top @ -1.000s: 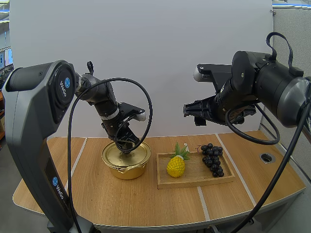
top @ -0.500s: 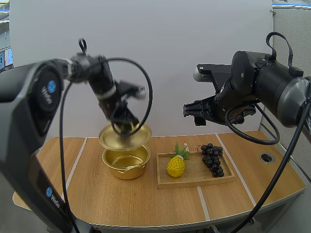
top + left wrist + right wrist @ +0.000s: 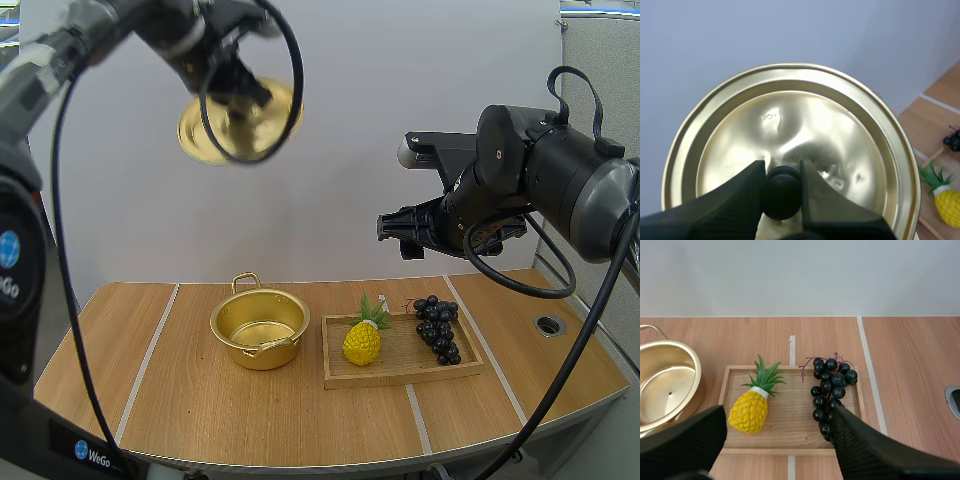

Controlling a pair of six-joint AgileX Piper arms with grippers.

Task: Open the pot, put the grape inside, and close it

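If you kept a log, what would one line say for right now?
left gripper: shut on lid by knob, high above pot | pot: open | grapes: on tray | right gripper: open, aloft over tray

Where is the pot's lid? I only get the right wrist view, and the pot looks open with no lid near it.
Observer: In the high view the lid is way up in the air, high above the pot and the table.
Operator: What keeps it up there?
Observer: The left wrist view shows the left tool pinching the lid's black knob between its fingertips.
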